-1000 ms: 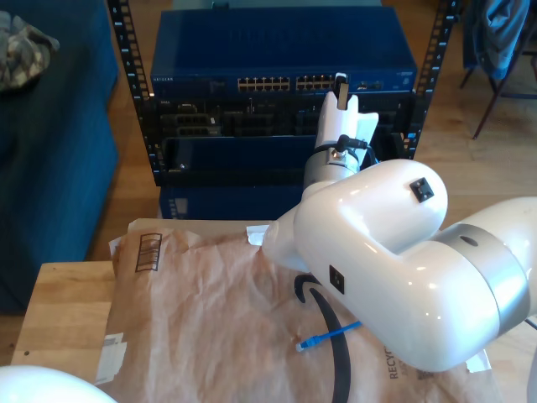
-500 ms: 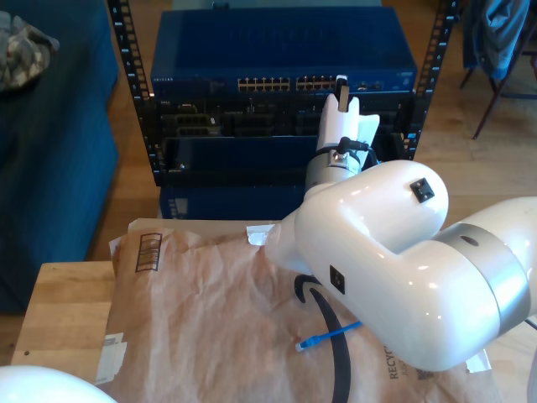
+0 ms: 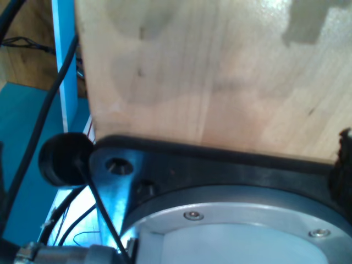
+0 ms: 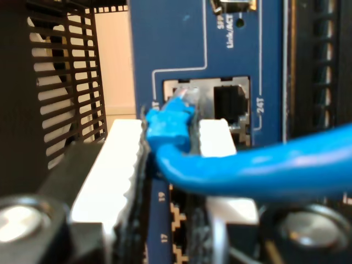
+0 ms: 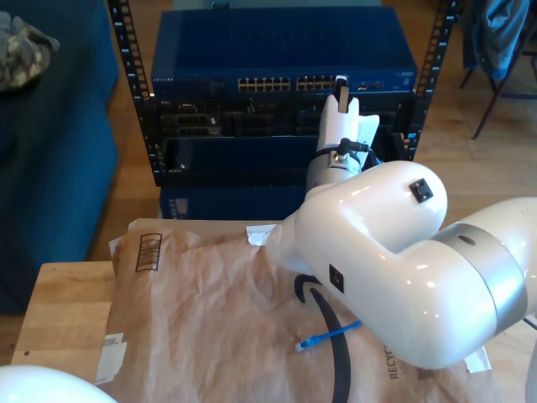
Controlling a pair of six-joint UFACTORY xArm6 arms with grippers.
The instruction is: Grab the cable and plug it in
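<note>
The cable (image 4: 247, 170) is a bright-blue cord that ends in a blue plug (image 4: 170, 124) with a clear tip. My second gripper (image 4: 168, 132) is shut on that plug, its white fingers (image 4: 124, 154) on either side. The tip is at the mouth of a port (image 4: 184, 93) in the blue switch; I cannot tell how deep it sits. In the exterior view my second gripper (image 5: 340, 88) reaches up to the switch's (image 5: 281, 50) row of ports. The cable's other end (image 5: 321, 338) lies loose on the brown paper (image 5: 210, 319).
The switch sits in a black rack (image 5: 134, 84) behind the wooden table (image 5: 63, 302). The second arm's big white body (image 5: 394, 260) hangs over the paper. A black curve (image 5: 336, 344) is printed there. A wooden surface (image 3: 220, 71) and a black-and-silver round mount (image 3: 231, 209) are in the first wrist view.
The second arm has eased slightly towards the rack, with the plug still in my second gripper. The loose cable end on the paper has not moved.
</note>
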